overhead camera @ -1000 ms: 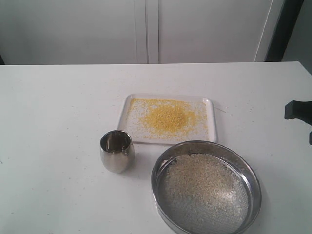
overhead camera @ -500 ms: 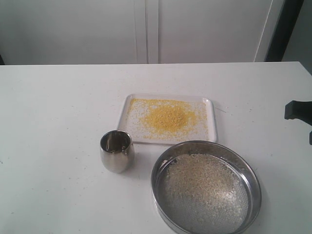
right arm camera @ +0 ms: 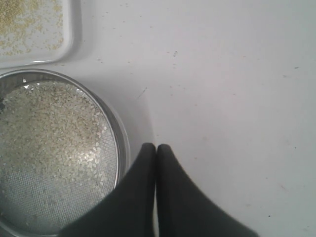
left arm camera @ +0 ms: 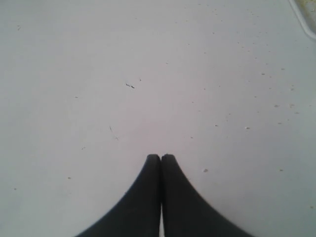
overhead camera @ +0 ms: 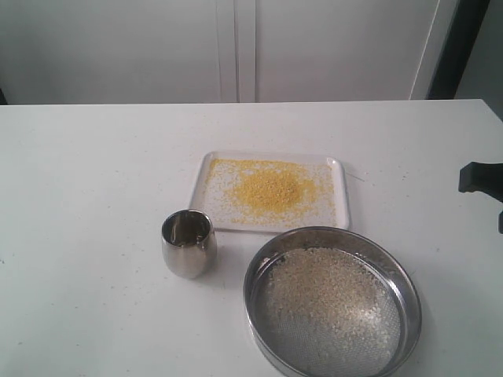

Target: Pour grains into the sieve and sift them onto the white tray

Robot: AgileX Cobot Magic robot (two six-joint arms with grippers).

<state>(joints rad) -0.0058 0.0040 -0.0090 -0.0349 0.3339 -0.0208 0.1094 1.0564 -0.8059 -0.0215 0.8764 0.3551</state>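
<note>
Black, my left gripper (left arm camera: 161,157) hung closed and empty over the surface (overhead camera: 94,181). Rightward stood a steel cup (overhead camera: 189,243). Next came the white tray (overhead camera: 336,174) heaped with yellow grains (overhead camera: 269,190), then the sieve (overhead camera: 333,233) holding pale grains (overhead camera: 326,294). My right gripper (right arm camera: 156,146) was closed and empty beside it.

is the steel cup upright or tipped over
Upright. The cup stands on its base on the table, its open mouth facing up.
</note>
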